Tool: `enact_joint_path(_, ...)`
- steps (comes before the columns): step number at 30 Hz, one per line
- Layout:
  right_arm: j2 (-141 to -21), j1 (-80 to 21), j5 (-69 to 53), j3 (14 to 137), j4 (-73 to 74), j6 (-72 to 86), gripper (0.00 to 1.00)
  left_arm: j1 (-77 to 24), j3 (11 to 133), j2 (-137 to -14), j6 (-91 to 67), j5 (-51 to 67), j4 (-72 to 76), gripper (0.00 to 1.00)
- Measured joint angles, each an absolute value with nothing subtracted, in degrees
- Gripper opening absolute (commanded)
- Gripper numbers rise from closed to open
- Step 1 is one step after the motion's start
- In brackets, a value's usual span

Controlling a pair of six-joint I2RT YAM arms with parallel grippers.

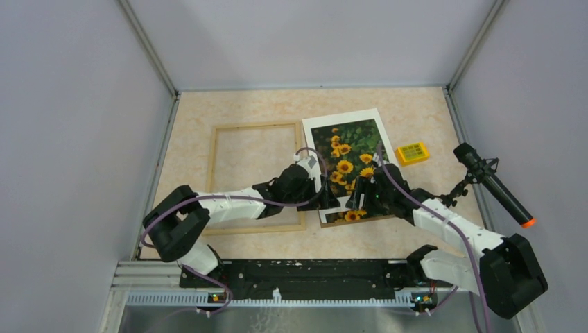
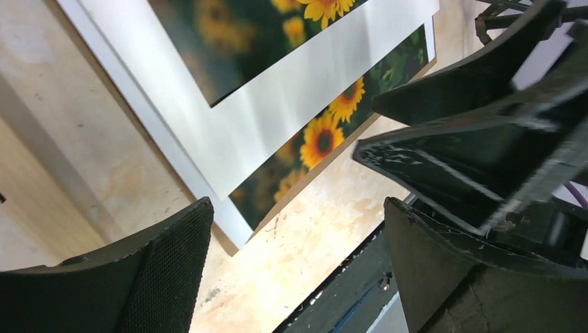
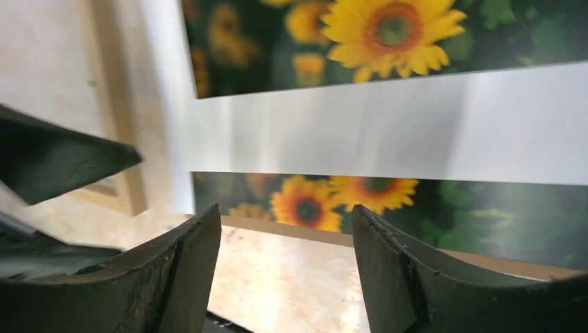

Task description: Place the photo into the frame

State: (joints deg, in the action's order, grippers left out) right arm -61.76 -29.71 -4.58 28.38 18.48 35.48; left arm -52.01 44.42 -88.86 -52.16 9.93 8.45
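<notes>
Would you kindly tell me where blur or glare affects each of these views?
Top external: evenly lit and sharp, the photo clear. Left wrist: soft sheen on the white mat, upper sunflowers blurred. Right wrist: the frame at left out of focus.

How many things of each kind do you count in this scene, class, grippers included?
Light-wood rectangular frame: 1
Sunflower photo print: 1
White cardboard mat: 1
Brown backing board: 1
Small yellow box: 1
Black microphone: 1
Black two-finger grippers: 2 (left gripper, right gripper)
Total: 8
</notes>
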Motion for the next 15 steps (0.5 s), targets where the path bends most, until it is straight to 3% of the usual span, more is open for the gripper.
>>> enact_joint_path(8, -59.5, -29.7, -9.2, 34.2, 18.6, 35.1, 0.66, -50.3, 41.4, -84.8, -52.3, 9.6, 10.5, 0.98)
enact_joint_path(15, -72.6, -29.7, -14.6, 38.1, 11.4, 35.2, 0.58, -48.6, 39.9, -83.3, -52.5, 10.1, 12.0, 0.96)
